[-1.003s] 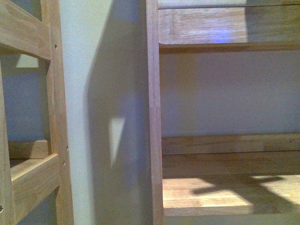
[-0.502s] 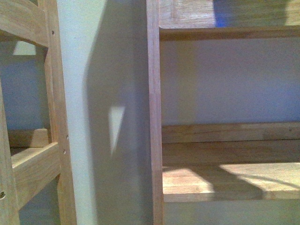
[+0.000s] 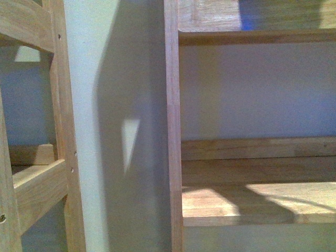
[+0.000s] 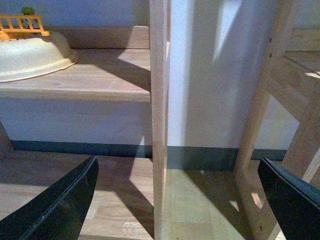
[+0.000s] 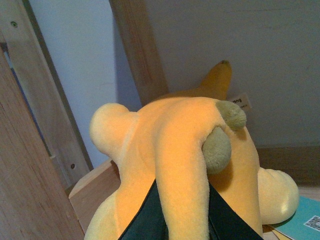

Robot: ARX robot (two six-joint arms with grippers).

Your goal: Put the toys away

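Note:
The orange-yellow plush animal (image 5: 170, 150) fills the right wrist view, with rounded limbs, a pointed tip and two olive-green pads. My right gripper (image 5: 181, 220) is shut on one long fold of its body, the black fingers (image 5: 145, 217) pressing from both sides. The toy hangs close to a wooden upright and a pale wall. My left gripper (image 4: 177, 200) is open, its two black fingers (image 4: 60, 205) far apart with nothing between them, facing a wooden shelf post (image 4: 159, 120). Neither gripper nor the toy shows in the front view.
A wooden shelf post (image 3: 172, 126) and a lower shelf board (image 3: 257, 202) stand ahead, a second wooden frame (image 3: 58, 131) to the left. A cream bowl-shaped item (image 4: 30, 57) with a yellow toy fence (image 4: 22, 25) sits on a shelf. A teal card (image 5: 302, 222) lies under the toy.
The front view has shifted over the last second: the shelves now sit higher in frame. Over the last half second nothing has moved.

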